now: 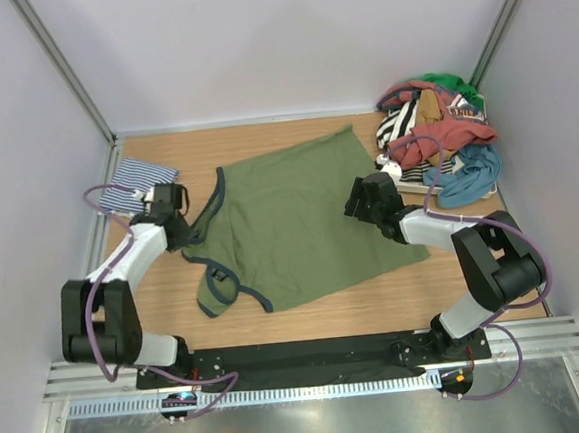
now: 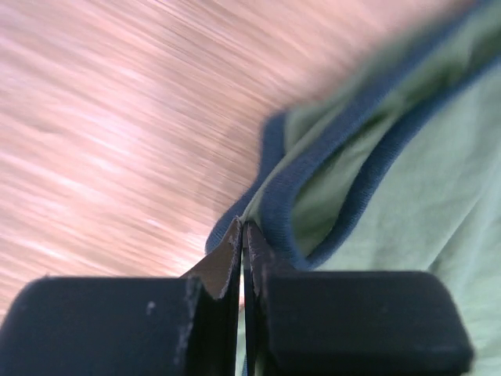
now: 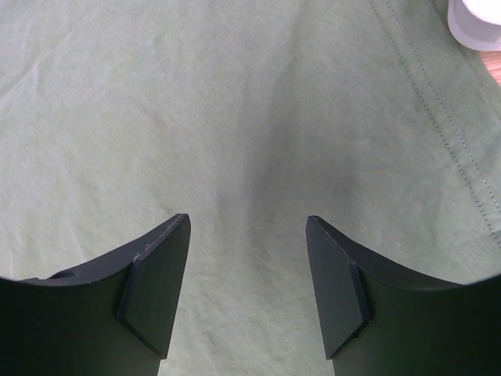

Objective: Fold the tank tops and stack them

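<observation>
Pinch at the edge of the olive tank top.
Top view: it lies spread in the middle, the folded striped tank top at the far left corner. Left wrist: the left gripper has its jaws closed on the navy trim. Right wrist: the right gripper stands open over olive cloth.

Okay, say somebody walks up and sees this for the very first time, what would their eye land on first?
First, the olive green tank top spread flat across the middle of the wooden table. The left hand is pinched shut on its navy trim, and the right hand hangs open over its right side. Next comes the heap of colourful clothes in the far right corner.
</observation>
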Available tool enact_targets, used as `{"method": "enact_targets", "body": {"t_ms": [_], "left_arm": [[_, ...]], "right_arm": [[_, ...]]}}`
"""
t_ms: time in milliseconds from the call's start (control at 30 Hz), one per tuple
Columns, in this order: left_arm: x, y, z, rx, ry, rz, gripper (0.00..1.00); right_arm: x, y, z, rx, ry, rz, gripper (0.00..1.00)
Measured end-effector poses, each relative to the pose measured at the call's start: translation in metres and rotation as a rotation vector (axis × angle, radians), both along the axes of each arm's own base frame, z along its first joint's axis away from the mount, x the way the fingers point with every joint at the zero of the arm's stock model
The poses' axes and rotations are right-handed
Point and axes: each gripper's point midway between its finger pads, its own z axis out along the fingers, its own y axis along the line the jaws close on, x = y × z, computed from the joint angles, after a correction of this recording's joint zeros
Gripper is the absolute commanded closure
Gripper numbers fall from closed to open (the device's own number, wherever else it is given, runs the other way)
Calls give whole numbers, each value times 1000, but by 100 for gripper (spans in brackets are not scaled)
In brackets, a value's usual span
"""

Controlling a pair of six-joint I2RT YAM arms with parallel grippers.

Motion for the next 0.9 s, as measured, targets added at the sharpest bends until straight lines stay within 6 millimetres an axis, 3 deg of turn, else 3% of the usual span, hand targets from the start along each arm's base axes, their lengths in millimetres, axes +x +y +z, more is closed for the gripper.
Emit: {"method": "enact_targets", "body": {"t_ms": [200,233,300,433,467,633,900], "left_arm": [[8,57,29,-127,-182,262,100],[8,68,29,-139,-197,306,92],[4,84,26,-158,-206,378,86],[-1,98,22,-179,-208,455,36],[-1,99,22,-181,-210,463,32],[2,96,26,-214,-240,460,31],[8,64,17,-252,-223,338,38]], "right_arm": [[0,0,0,0,1,0,33],[0,0,0,0,1,0,33],[0,0,0,0,1,0,33],[0,0,0,-1,1,0,32],[0,0,0,-1,1,-1,32],[0,0,0,-1,2,0,32],[0,0,0,-1,2,0,32]]}}
